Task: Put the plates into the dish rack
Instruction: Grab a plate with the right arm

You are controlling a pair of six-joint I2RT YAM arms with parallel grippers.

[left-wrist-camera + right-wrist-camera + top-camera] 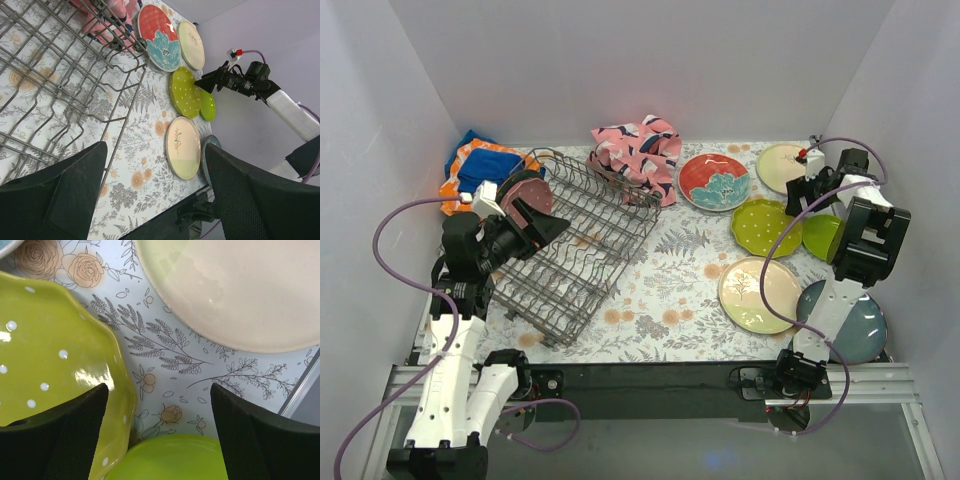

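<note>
The grey wire dish rack (582,240) lies at centre left, and a dusky pink plate (524,197) stands in its left end. My left gripper (556,230) hovers over the rack, open and empty; its wrist view looks past the rack (65,75) toward the plates. On the right lie a red and teal plate (715,182), a cream plate (778,166), a dotted green plate (760,227), a lime plate (820,238), a cream-and-green plate (758,294) and a dark teal plate (857,327). My right gripper (159,400) is open, low over the gap between the dotted plate (45,355) and the lime plate (170,460).
A pink patterned cloth (640,150) lies behind the rack, against the back wall. An orange and blue cloth (478,167) sits in the back left corner. White walls close in three sides. The floral tablecloth (670,300) shows between the rack and the plates.
</note>
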